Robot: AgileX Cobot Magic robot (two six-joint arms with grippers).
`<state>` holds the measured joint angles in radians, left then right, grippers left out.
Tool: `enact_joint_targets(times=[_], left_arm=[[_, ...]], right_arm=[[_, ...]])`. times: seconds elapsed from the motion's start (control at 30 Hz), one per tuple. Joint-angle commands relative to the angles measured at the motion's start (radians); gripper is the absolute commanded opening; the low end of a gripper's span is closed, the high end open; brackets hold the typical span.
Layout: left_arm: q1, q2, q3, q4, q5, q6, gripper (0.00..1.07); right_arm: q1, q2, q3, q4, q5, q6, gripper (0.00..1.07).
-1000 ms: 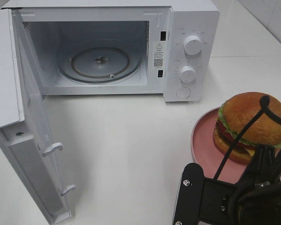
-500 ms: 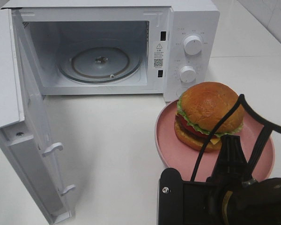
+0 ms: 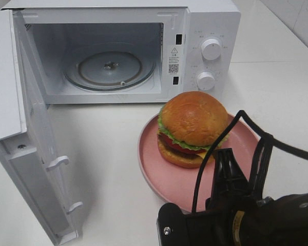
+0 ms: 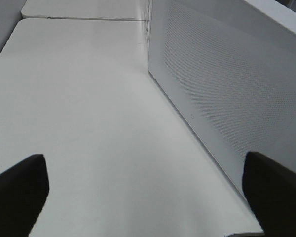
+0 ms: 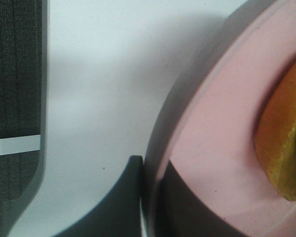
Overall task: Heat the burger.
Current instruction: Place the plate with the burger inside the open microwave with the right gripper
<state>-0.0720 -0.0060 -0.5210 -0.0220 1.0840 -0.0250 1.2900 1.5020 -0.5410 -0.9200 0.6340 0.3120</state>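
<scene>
Golden-bunned burger, on round pink plate clamped by right gripper, is not yet loaded into open white microwave upper left; left gripper spread, empty.

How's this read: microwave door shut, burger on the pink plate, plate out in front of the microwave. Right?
No. The microwave door is open, swung out to the left, turntable in plain sight, per the exterior high view. The rest holds: burger on the pink plate, out in front of the microwave.
</scene>
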Motion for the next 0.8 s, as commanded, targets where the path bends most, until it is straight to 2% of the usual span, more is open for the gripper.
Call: enact_joint_targets(times=[0.03, 0.37, 0.53, 0.8], left_arm=[[0.001, -0.015, 0.003, -0.001, -0.013, 0.001, 1.0], [0.001, -0.015, 0.003, -0.001, -0.013, 0.001, 1.0], [0.001, -0.015, 0.003, -0.001, -0.013, 0.001, 1.0], [0.001, -0.015, 0.003, -0.001, -0.013, 0.001, 1.0]], right_arm=[[0.002, -0.012, -0.001, -0.088, -0.004, -0.055, 0.0], [-0.087, -0.012, -0.001, -0.135, -0.118, -0.144, 0.0], [-0.181, -0.012, -0.001, -0.133, -0.191, -0.355, 0.0], [-0.289, -0.012, -0.015, -0.115, -0.262, -0.499, 0.0]])
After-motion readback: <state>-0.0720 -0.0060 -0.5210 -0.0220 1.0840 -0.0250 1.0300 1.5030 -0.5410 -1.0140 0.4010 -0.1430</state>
